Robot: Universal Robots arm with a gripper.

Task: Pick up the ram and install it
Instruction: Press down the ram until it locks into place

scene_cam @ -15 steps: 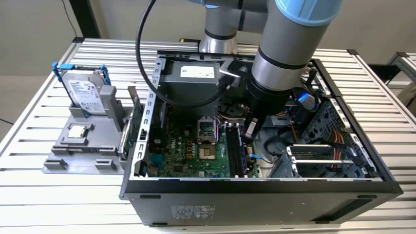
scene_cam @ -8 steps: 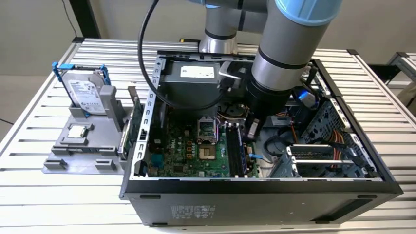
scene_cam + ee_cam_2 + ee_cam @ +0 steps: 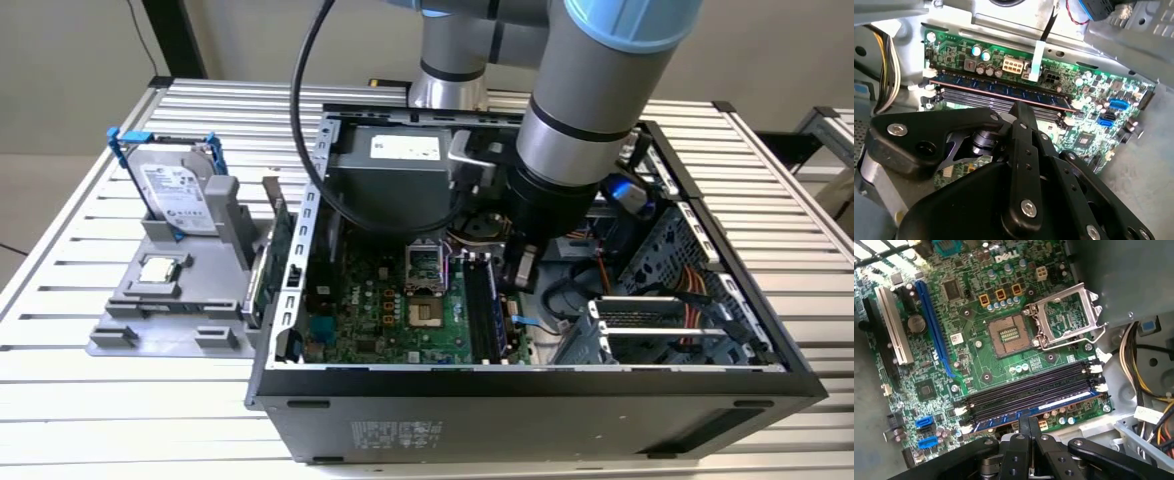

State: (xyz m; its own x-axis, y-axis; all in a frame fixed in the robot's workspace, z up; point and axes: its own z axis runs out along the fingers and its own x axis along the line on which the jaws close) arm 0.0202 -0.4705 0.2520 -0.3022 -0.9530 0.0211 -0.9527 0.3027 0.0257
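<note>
The ram [image 3: 999, 92] is a long blue stick with dark chips, standing in the motherboard slot nearest the case's drive side. In the first wrist view the ram [image 3: 1019, 415] lies beside three empty black slots [image 3: 1029, 390]. My gripper [image 3: 1019, 107] hangs right over the middle of the stick, its black fingers [image 3: 1022, 426] pressed together with nothing between them. I cannot tell whether the tips touch the ram's top edge. In the exterior view my gripper [image 3: 523, 268] reaches down into the open computer case [image 3: 534, 385], above the slots [image 3: 481, 305].
The CPU socket [image 3: 1009, 334] stands empty with its metal latch frame [image 3: 1069, 315] raised. Bundled cables [image 3: 1144, 385] and drive cages crowd the case beside the slots. Outside the case, a grey fixture [image 3: 147, 330] holds a hard drive [image 3: 180, 190] in a blue bracket and a square CPU chip [image 3: 160, 268].
</note>
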